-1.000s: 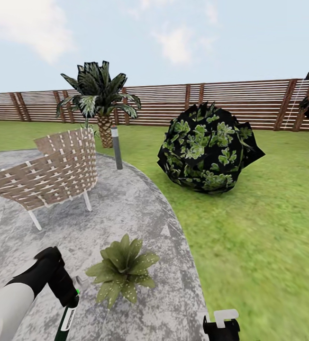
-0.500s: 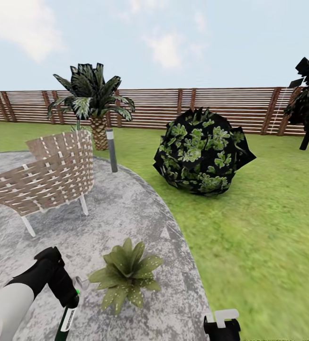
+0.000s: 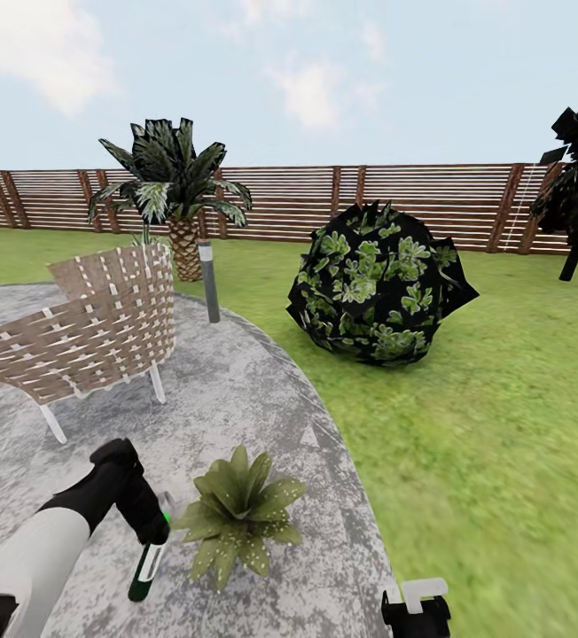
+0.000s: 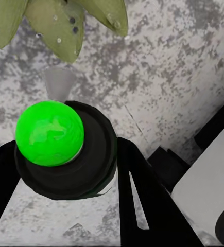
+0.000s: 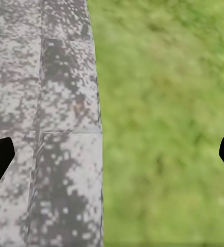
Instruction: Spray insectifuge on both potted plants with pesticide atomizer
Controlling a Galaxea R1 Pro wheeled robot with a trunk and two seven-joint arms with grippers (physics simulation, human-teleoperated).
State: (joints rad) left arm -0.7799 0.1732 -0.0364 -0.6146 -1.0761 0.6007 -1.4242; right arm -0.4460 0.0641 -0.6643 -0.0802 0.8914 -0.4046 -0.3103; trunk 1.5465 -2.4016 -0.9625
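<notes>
Grey stone patio [image 3: 236, 390] held a potted plant [image 3: 236, 514]; just beside it, the left hand [image 3: 152, 532] gripped the pesticide atomizer [image 3: 144, 567], apparently aimed to spray its leaves. Right hand [image 5: 112, 154] spread wide, empty.

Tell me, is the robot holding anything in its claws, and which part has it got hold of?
Yes: the left gripper holds the pesticide atomizer, clamped around its upper end by the black sprayer head. The right gripper is open and holds nothing.

Stone patio [image 3: 262, 399] bearing potted plant [image 3: 238, 512], chair [image 3: 85, 332]
</notes>
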